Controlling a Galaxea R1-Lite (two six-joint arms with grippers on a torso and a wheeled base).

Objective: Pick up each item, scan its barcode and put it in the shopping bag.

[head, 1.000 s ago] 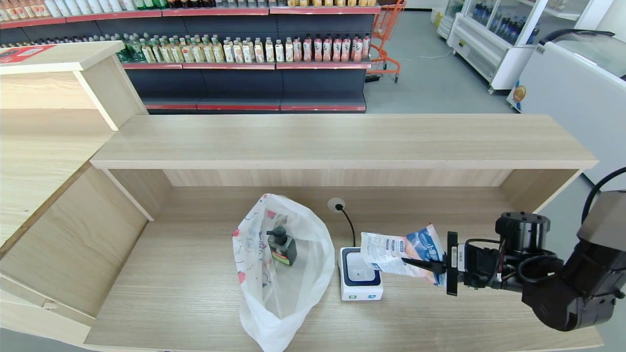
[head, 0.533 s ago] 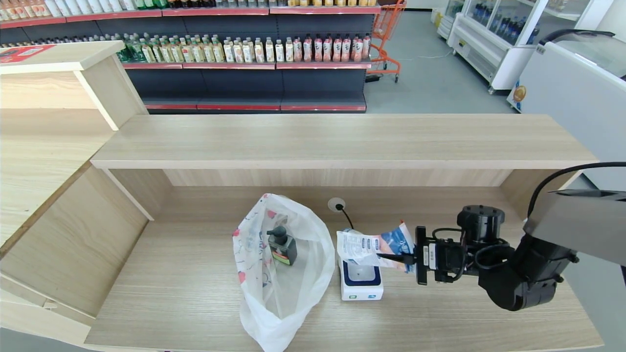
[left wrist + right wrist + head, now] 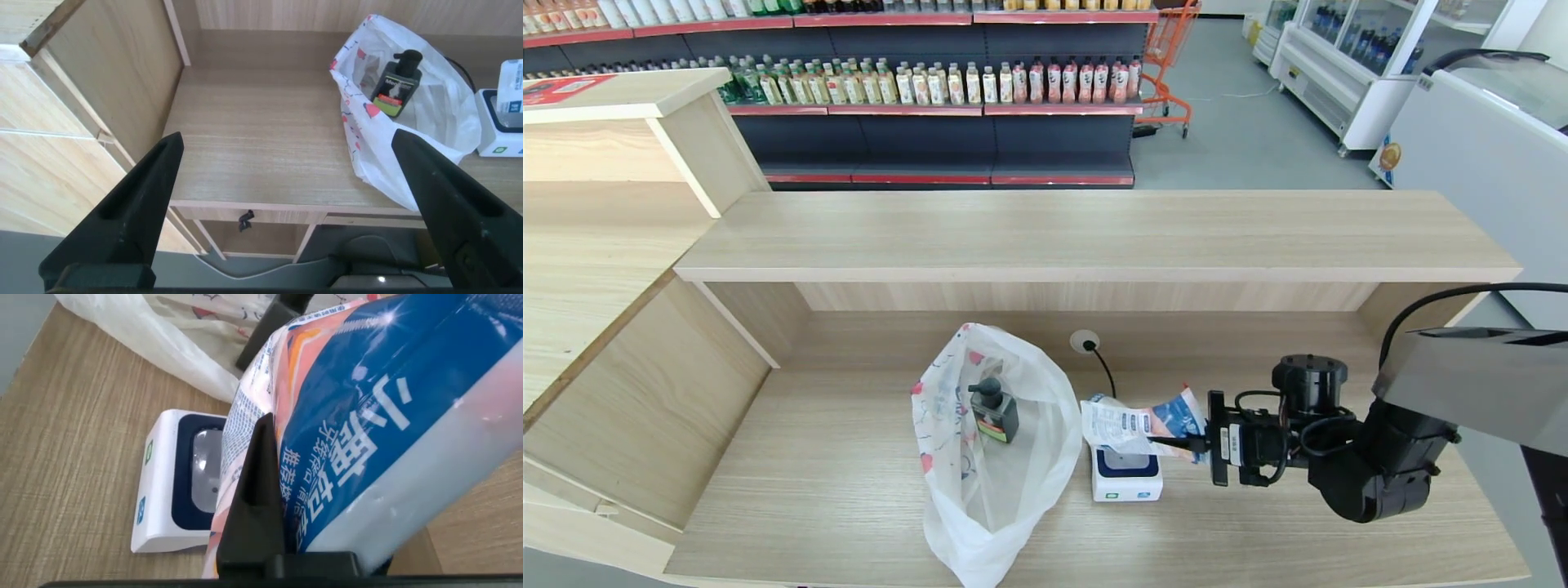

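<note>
The blue-and-white pouch (image 3: 1143,422) is held just above the barcode scanner (image 3: 1126,478). It is gripped at its 3 o'clock end by the closed fingers of the right gripper (image 3: 1170,442), with its white printed panel overhanging the scanner's dark window.

Nearest the robot, the left gripper (image 3: 288,147) is hung off the near edge of the tabletop (image 3: 809,490), its fingers spread wide with nothing between them.

The scanning step is judged to be in hand. The pouch should be held low and level over the window, with the barcode face turned downward and the film drawn flat, since a soft glossy pouch is likely to sag and wrinkle. A firm grip is called for, as slick film may slip.

The scanner is a white, rounded box with a dark blue glass well. At its 9 o'clock the shopping bag (image 3: 1029,457) lies open. It is made of thin, translucent, crinkled plastic with red prints, and a dark pump bottle (image 3: 996,412) stands inside. At 12 o'clock from the scanner, a black cable (image 3: 1107,371) is led to a round grommet in the wood-grain tabletop.
</note>
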